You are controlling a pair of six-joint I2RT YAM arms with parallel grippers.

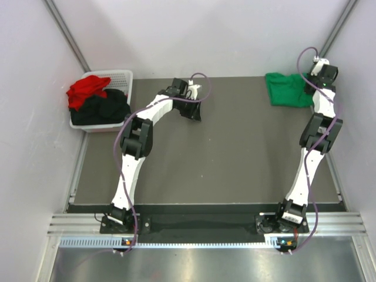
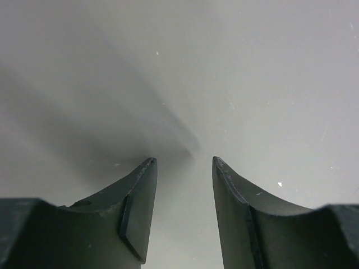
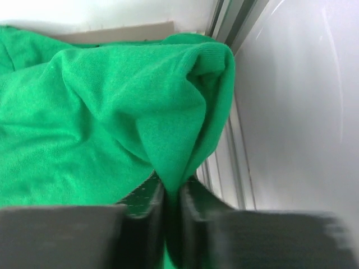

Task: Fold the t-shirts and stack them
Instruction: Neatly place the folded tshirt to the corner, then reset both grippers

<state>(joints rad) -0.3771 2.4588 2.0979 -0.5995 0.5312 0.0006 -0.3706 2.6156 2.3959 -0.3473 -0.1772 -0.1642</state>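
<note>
A bright green t-shirt [image 1: 286,89] lies folded at the table's far right corner. My right gripper [image 1: 312,88] is at its right edge, shut on a pinched fold of the green t-shirt [image 3: 112,106], as the right wrist view [image 3: 171,188] shows. A red t-shirt [image 1: 87,90] and a black t-shirt [image 1: 104,110] lie heaped in the white basket [image 1: 120,78] at the far left. My left gripper [image 1: 195,111] hangs over the table's far middle, open and empty; the left wrist view [image 2: 184,162] shows only bare grey surface between the fingers.
The grey table [image 1: 235,153] spreads between the two arms. White walls and metal frame rails [image 1: 67,35] close in the sides and back. The right rail [image 3: 224,168] runs right beside the green cloth.
</note>
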